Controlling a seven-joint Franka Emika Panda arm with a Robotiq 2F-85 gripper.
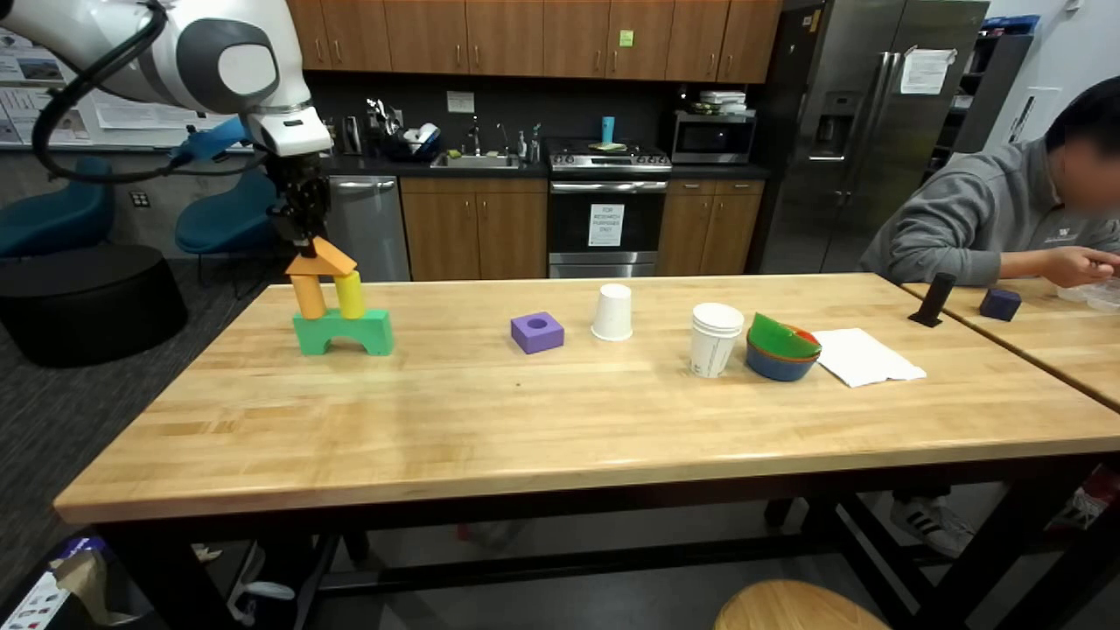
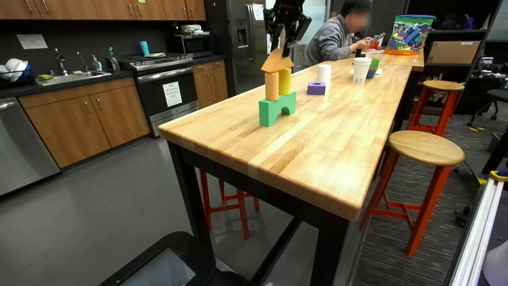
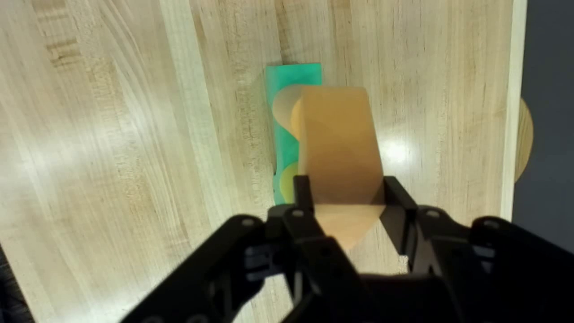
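An orange triangular block (image 3: 343, 139) is pinched between the black pads of my gripper (image 3: 344, 190), which is shut on it. In both exterior views this block (image 1: 325, 260) sits right at the tops of an orange cylinder (image 1: 308, 297) and a yellow cylinder (image 1: 350, 297). Whether its weight rests on them I cannot tell. Both cylinders stand upright on a green arch block (image 2: 268, 111) on the table. Seen from the wrist, the triangle partly covers the yellow cylinder (image 3: 288, 183) and the green arch (image 3: 293, 72), and lies off to the right of them.
A purple block with a hole (image 1: 542, 339) lies along the table, near an upturned white cup (image 1: 612, 313). Farther off are stacked white cups (image 1: 713, 341), nested bowls (image 1: 781, 363) and a white napkin (image 1: 862, 357). A person (image 1: 954, 201) sits beyond the far end.
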